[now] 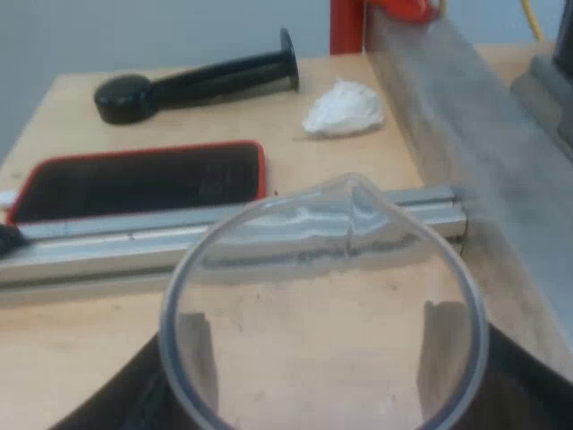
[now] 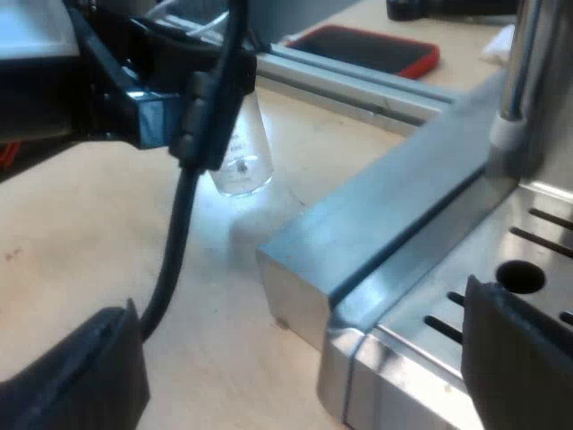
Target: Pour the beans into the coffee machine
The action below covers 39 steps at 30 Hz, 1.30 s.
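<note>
Beside the machine, at its steel base, the left gripper clasps the glass by its sides, upright and, as far as I can judge, lifted just off the table. Near the machine's corner the right gripper hangs with its fingers spread wide, holding nothing. Trouble could come in setting the glass down on the table and letting go: the glass sits close to that steel edge, and a swing toward it could knock the rim or twist the smooth wall in the grip. The glass looks empty; I see bare table through its bottom and no beans, so nothing is left to pour. Beyond a rail lie a tamper, a mat and a white cloth
</note>
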Each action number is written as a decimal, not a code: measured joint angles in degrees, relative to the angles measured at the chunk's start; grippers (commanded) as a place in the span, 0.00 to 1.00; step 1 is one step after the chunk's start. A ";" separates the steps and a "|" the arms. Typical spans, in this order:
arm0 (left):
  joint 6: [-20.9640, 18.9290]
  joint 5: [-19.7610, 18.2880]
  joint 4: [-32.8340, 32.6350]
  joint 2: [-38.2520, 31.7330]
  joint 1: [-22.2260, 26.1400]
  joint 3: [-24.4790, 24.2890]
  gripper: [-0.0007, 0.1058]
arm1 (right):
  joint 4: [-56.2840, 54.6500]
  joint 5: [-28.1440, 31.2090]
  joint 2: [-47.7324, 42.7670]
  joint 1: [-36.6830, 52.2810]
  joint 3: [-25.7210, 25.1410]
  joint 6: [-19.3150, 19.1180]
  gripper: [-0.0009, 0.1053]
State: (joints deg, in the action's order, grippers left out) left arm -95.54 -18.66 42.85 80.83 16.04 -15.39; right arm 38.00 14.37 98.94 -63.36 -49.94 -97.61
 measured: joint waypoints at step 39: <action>1.21 0.75 -35.90 1.95 0.00 -11.69 0.60 | -0.37 0.00 0.27 1.74 -0.11 2.01 0.71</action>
State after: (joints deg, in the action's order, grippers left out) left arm -94.34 -17.91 6.94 82.78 16.04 -27.08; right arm 37.63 14.37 99.21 -61.62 -50.05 -95.60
